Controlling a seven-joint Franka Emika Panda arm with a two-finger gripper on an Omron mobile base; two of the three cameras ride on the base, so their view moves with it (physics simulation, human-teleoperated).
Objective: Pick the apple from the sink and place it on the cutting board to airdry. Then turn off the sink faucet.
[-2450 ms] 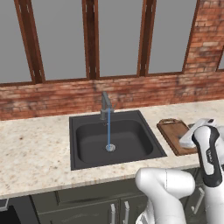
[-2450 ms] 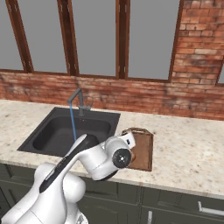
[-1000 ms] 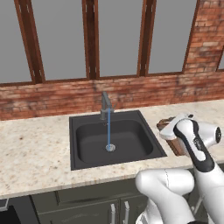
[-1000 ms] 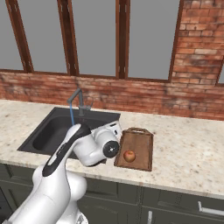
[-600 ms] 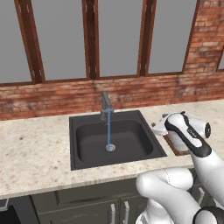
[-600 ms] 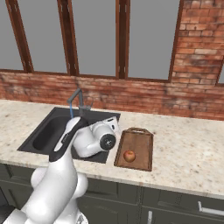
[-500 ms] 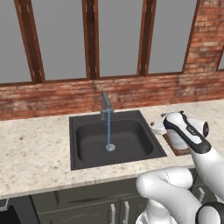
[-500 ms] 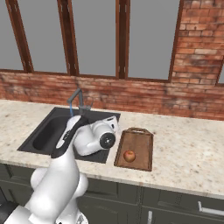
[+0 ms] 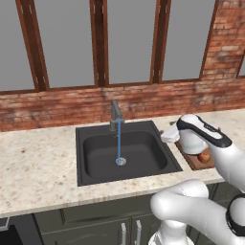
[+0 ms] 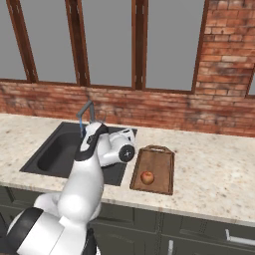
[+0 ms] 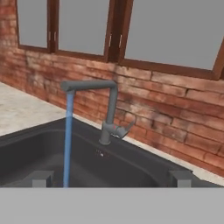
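The apple [image 10: 147,177] sits on the board [image 10: 159,156], whose long axis runs toward the wall, handle end rearmost. The gripper [image 11: 111,178] is wide open, empty, over the sink [image 9: 95,153], facing the running faucet [image 11: 105,109].

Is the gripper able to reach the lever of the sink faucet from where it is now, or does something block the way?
Probably yes. In the hand view the sink faucet stands straight ahead of the gripper, with open space above the sink between them. The water stream falls to one side, away from the lever.
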